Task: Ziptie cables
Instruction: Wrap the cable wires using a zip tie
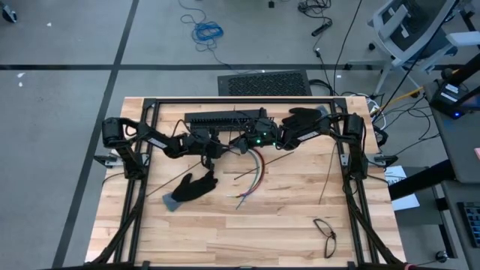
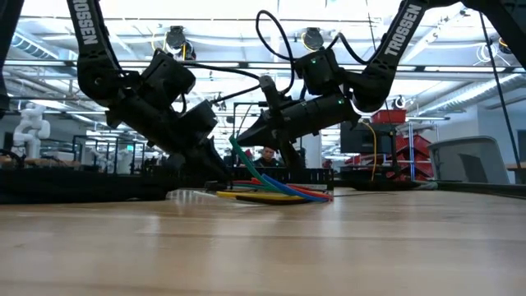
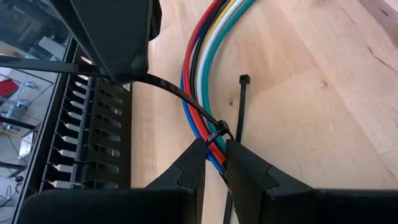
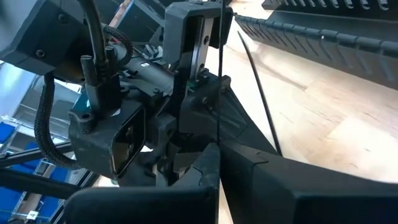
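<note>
Two grippers meet near the middle of the table, just in front of the slotted bar (image 1: 225, 118). We see the left gripper (image 3: 212, 149) with its fingers (image 3: 194, 163) drawn narrow, pinching the cables (image 3: 208, 59) right where a looped ziptie (image 3: 218, 129) wraps around them. The ziptie's tail (image 3: 43, 65) runs taut from that loop away past the dark body of the other arm, toward the slotted bar. We see the right gripper (image 4: 218, 151) with its fingers fully closed on a thin black strip (image 4: 219, 74) that rises straight up between them; in its wrist view the left arm's wrist fills most of the frame just ahead. The cables are a flat bunch of coloured wires, red, blue, yellow, white, green and black, lying side by side on the wood; from the grip they curve away toward the front of the table, where their loose ends (image 1: 246, 196) fan out. A second ziptie (image 3: 239, 112) lies loose on the wood just beside the bunch, its head pointing away from the left fingers. Farther out, a black glove (image 1: 193, 187) rests on the table left of the cable ends, another glove (image 1: 304, 115) lies near the right arm, more thin strips (image 1: 328, 172) lie scattered, and a pair of glasses (image 1: 325, 233) sits near the front right.
</note>
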{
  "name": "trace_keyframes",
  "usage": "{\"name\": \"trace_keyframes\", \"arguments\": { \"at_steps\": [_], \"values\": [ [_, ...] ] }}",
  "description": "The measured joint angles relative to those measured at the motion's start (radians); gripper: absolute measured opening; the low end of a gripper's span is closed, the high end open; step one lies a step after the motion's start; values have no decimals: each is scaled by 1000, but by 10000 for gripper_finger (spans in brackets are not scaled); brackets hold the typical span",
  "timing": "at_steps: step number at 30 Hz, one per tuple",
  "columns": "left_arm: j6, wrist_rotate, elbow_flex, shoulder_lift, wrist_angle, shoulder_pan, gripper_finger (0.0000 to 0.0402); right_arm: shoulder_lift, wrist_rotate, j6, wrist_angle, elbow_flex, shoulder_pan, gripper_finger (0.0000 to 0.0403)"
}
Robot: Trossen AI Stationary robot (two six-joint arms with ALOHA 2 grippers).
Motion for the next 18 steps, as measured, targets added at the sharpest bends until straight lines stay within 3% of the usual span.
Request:
{"name": "trace_keyframes", "arguments": {
  "at_steps": [6,14,18],
  "values": [
    [0,0,0,0,4,0,57,0,-8,3,4,0,1,0],
    [0,0,0,0,6,0,8,0,-22,5,10,0,1,0],
    [1,-16,0,0,4,0,2,0,-26,5,12,0,2,0]
  ]
}}
